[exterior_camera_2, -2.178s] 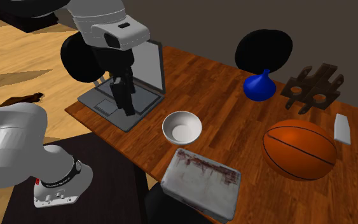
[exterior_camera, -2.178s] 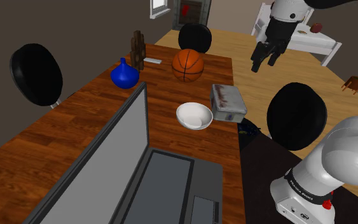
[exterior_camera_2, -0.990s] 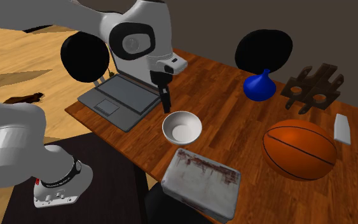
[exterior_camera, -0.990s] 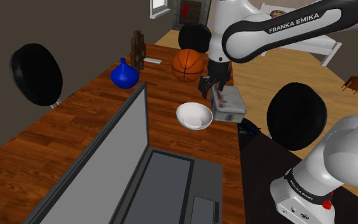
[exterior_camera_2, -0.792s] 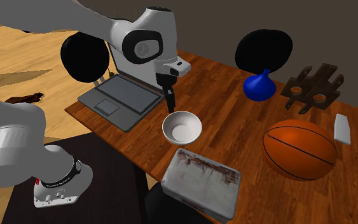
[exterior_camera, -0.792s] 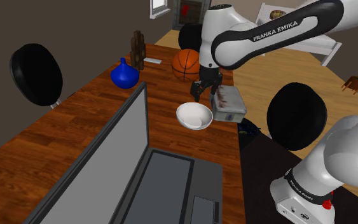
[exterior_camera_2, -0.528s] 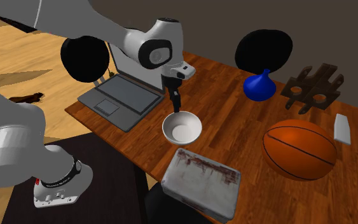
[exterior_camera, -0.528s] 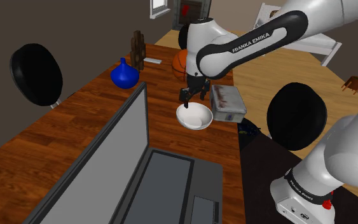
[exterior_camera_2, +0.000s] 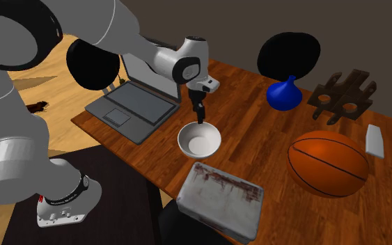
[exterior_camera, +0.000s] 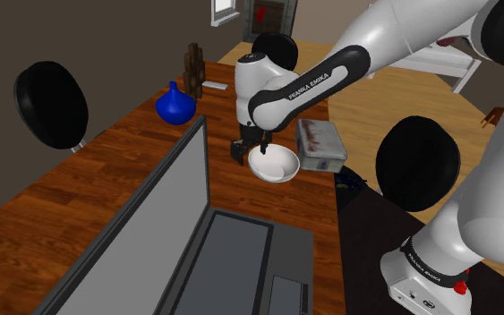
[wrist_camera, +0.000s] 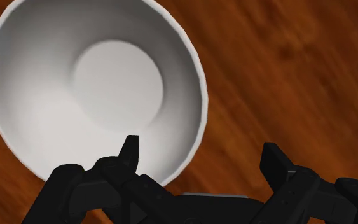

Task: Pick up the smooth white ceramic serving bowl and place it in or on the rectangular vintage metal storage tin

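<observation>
Your gripper is coming down onto the bowl, hanging open and holding nothing, with the rim between its fingers for pinching.

The shoulder view looks down from high behind the laptop, along the worktop toward the white bowl. The second exterior view faces the white bowl from over the tin, nearer. The wrist view looks straight into the white bowl, very close. All three share the white bowl.
</observation>
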Available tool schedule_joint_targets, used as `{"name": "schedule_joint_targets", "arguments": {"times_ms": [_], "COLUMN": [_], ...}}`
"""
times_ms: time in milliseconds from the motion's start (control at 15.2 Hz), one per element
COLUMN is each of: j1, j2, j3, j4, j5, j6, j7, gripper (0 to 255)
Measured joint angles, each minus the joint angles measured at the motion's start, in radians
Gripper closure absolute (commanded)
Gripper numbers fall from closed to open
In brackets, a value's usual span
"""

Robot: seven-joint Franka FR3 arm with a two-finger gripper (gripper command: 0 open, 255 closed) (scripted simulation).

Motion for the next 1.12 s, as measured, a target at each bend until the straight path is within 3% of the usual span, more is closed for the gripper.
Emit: {"name": "schedule_joint_targets", "arguments": {"times_ms": [462, 858, 924, 1122], "j1": [0.002, 0.002, 0.002, 0.002], "j2": [0.057, 0.063, 0.063, 0.063], "j3": [-0.011, -0.012, -0.012, -0.012], "j4": [-0.015, -0.014, -0.014, -0.014], "j5": [-0.025, -0.027, -0.027, -0.027], "j6": [0.07, 0.075, 0.075, 0.074], "j7": [0.017, 0.018, 0.018, 0.018], "gripper": [0, 0, 255, 255]}}
